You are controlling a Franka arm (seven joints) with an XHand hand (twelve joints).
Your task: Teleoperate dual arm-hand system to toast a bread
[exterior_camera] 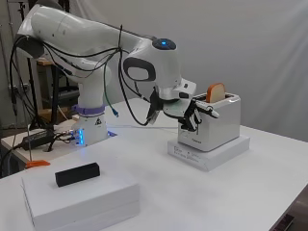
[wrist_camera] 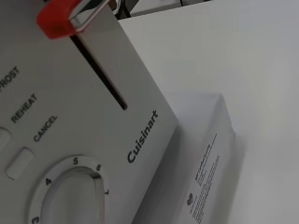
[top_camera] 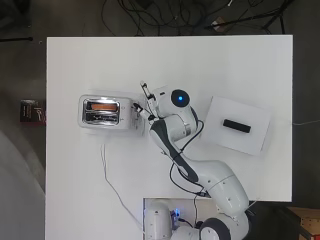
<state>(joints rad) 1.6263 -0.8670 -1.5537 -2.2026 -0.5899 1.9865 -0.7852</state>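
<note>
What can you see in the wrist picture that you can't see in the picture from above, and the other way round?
Only the wrist view shows the toaster's red lever at the top of its slot, the round dial and the buttons. Only the overhead view shows the bread in one slot, the robot hand at the toaster's end, and the black block on a white box. Both show the toaster and the white table.

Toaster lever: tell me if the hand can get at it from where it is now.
Probably yes. The hand sits right at the toaster's control face, and the wrist view shows the red lever at the top of its slot with nothing in front.
</note>
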